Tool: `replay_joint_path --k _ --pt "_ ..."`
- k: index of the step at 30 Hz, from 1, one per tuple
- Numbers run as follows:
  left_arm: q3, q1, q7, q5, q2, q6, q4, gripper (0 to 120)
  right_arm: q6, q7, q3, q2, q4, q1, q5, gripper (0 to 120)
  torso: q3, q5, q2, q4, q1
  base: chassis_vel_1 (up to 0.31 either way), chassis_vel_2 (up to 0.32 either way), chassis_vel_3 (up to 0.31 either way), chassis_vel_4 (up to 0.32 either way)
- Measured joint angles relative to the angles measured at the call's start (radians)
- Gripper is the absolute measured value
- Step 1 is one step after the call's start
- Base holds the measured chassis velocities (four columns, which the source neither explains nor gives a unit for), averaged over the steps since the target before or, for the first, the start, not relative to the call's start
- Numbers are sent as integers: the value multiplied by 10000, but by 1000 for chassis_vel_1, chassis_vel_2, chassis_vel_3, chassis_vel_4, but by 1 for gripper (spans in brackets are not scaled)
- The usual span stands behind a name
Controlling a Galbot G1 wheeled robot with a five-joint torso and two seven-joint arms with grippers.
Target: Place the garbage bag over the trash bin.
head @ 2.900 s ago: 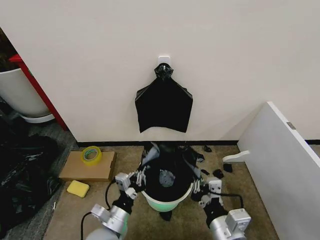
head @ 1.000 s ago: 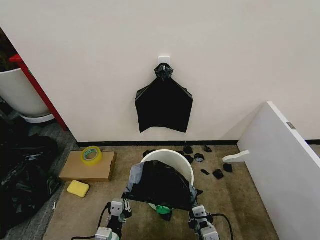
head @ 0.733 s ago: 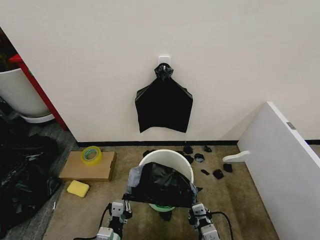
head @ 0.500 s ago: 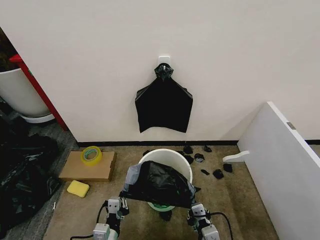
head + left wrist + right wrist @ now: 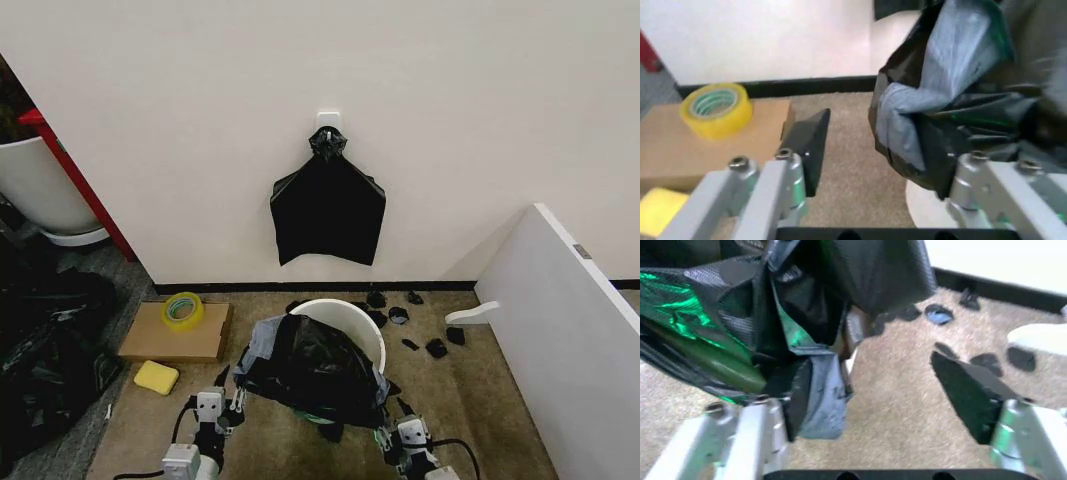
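The garbage bag [image 5: 310, 365], earlier stretched open over the trash bin [image 5: 345, 318], is now slumping in a heap across the bin's near side as the left gripper [image 5: 225, 403] and right gripper [image 5: 398, 428] are pulling back lower, jaws spread apart.

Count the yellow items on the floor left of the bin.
2: a tape roll on the cardboard, and a sponge on the carpet just in front of it. Others may be hidden.

Black scraps on carpet [image 5: 480, 390] right of trash bin [image 5: 350, 318]
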Motion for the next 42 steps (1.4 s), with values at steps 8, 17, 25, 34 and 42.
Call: replay_joint_path --k 8,17,25,34,42 --pt "-86 847 33 -372 963 -302 -957 84 611 -179 635 -102 239 -694 -953 94 0 0 0 -1 0 0 0 0 0" --pt "-290 982 1673 -948 1309 -1942 -106 100 714 -237 466 171 53 -504 -1001 100 0 0 0 0 0 0 0 0 0" --pt "-137 -136 3414 -1617 847 -3213 1938 100 3475 -2010 802 474 -272 -201 -1444 100 0 -2 0 0 0 0 0 0 0" --pt "-112 -958 5273 -2155 555 -4073 3225 100 5626 -5588 1235 471 -643 401 -935 100 0 -2 0 0 0 0 0 0 0" --pt "-98 -1486 6371 -2146 364 -4374 3957 100 4707 -7725 -869 943 -1405 2631 1733 100 1 -2 0 0 0 0 0 0 0"
